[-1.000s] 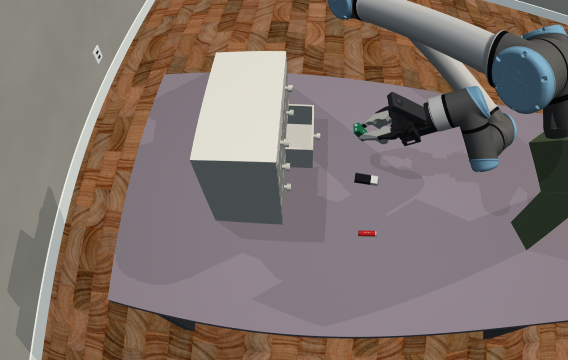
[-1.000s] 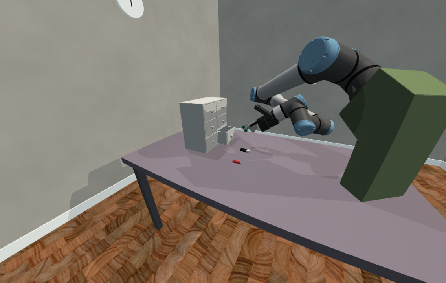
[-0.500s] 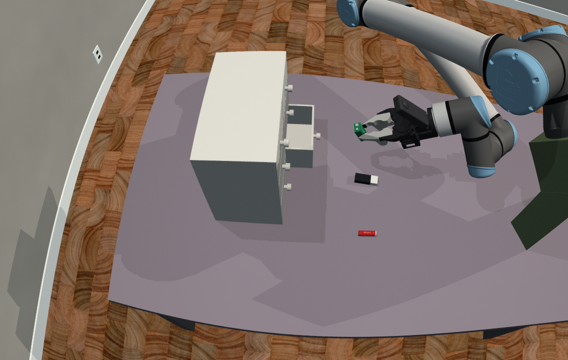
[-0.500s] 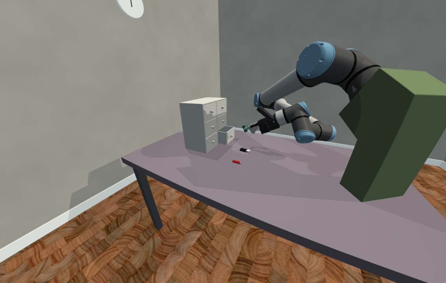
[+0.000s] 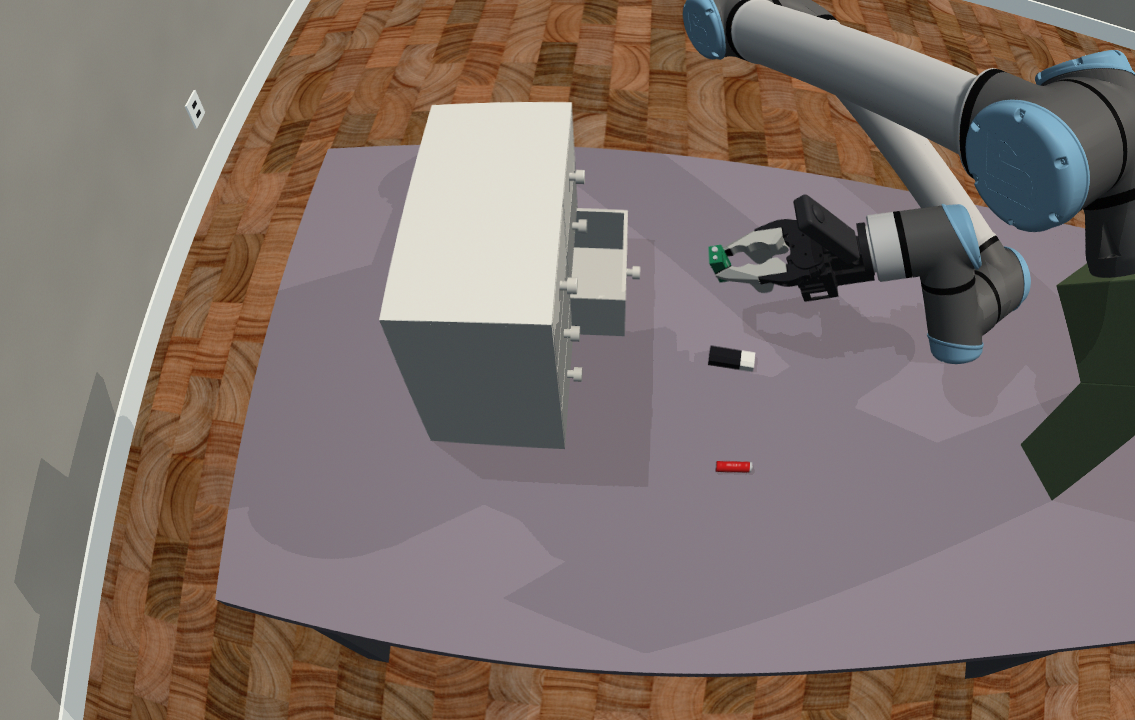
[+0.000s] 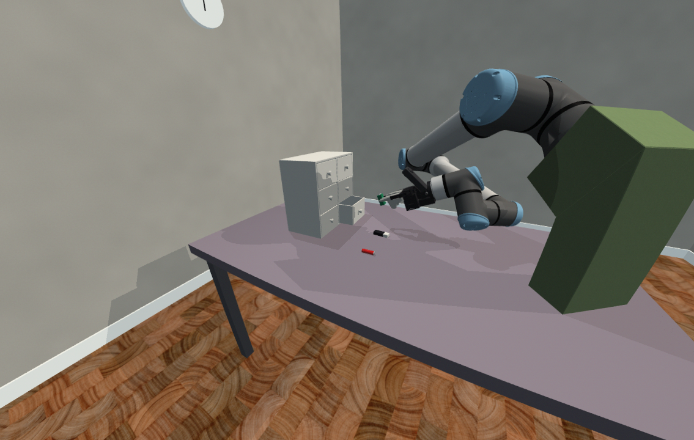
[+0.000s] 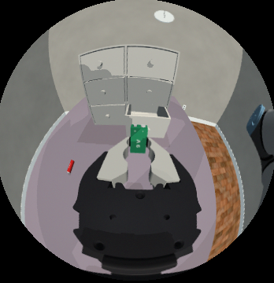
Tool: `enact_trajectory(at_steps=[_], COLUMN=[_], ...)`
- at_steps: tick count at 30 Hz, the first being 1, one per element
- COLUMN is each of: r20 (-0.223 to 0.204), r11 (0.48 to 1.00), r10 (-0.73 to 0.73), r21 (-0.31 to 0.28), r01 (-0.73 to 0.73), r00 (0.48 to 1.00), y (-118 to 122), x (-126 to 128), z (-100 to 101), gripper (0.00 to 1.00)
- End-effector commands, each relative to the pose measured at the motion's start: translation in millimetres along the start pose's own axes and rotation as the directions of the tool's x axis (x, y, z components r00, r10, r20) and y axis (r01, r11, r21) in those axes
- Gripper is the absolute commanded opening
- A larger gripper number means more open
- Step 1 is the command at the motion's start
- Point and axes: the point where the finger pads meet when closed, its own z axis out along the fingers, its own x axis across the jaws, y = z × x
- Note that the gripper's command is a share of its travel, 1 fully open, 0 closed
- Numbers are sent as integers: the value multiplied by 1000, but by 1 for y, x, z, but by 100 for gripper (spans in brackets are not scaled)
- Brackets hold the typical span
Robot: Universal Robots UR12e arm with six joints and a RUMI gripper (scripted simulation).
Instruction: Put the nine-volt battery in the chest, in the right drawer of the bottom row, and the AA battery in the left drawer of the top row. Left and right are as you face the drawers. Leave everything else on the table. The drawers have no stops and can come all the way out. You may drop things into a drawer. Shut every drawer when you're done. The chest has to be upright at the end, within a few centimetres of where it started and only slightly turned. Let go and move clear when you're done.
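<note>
The jaws pinch the battery [image 5: 717,257] [image 6: 380,197] [image 7: 138,139] above the desk's far side; I'd say delivery is underway, next needing a reach over the open drawer [image 5: 598,315] [image 6: 358,211] [image 7: 153,125].

Free air between my gripper [image 5: 720,259] [image 6: 383,200] [image 7: 138,142] and the open bottom-right drawer [image 5: 599,273] [image 6: 352,211] [image 7: 149,123], its knob [image 5: 634,271] standing in front, closed upper drawers rising behind
</note>
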Motion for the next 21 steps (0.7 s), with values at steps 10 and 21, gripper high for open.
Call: enact_trajectory(at_steps=[10,21], r20=[0,1], r11=[999,999], r10=[1,0], r21=[36,43], r01=[-1,0], r00=[1000,1000], y=[0,0], x=[0,0], z=[0,0], gripper=[13,13])
